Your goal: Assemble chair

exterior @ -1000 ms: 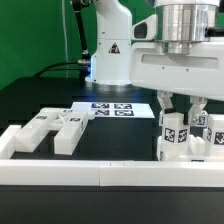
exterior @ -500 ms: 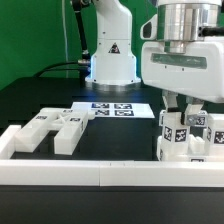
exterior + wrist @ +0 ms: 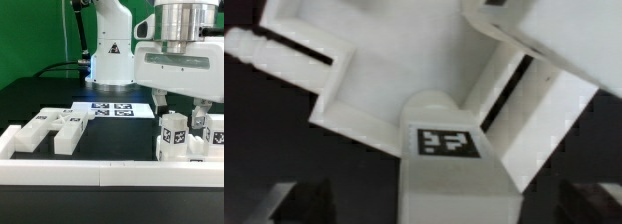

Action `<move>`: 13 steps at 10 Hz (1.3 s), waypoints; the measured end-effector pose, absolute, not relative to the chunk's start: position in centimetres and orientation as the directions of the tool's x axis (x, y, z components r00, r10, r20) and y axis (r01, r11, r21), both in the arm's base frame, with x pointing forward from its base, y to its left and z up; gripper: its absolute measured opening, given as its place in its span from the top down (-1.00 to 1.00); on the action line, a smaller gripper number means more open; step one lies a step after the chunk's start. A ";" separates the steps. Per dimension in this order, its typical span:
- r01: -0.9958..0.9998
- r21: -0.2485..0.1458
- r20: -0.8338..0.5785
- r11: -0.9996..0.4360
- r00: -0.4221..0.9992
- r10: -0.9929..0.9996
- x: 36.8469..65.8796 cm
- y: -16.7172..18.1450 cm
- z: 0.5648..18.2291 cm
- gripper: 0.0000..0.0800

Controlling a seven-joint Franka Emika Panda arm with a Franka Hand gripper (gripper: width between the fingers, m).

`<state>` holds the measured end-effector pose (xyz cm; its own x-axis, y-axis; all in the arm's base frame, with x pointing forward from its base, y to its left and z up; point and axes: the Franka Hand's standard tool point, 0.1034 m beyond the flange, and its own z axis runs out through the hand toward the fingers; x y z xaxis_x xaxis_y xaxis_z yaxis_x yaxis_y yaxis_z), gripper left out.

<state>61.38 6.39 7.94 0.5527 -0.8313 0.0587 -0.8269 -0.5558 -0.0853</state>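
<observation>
Several upright white chair parts with square tags (image 3: 172, 135) stand clustered at the exterior view's right, just behind the border rail. My gripper (image 3: 180, 106) hangs directly over them, its dark fingers (image 3: 160, 100) spread to either side of the tops of the tagged posts. In the wrist view a white bar carrying a tag (image 3: 446, 142) runs between the two dark fingertips (image 3: 295, 200), with a gap showing on both sides. Behind it lies a wide white slab (image 3: 367, 60). More white chair parts with tags (image 3: 60, 125) lie flat at the exterior view's left.
The marker board (image 3: 112, 108) lies at the back middle in front of the robot base (image 3: 110, 55). The long low white border rail (image 3: 100, 172) runs along the front and turns back at the left (image 3: 15, 140). A green backdrop stands behind.
The gripper opened wider, staying over the right cluster. The post under the gripper has turned a little.
</observation>
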 end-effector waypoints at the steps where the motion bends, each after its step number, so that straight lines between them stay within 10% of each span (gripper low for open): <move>1: -0.757 -0.078 0.068 -0.649 0.646 -0.761 61.4 6.5 8.0 -0.59; 13: 0.035 0.010 0.103 -0.999 0.994 0.036 61.4 5.9 7.9 -0.62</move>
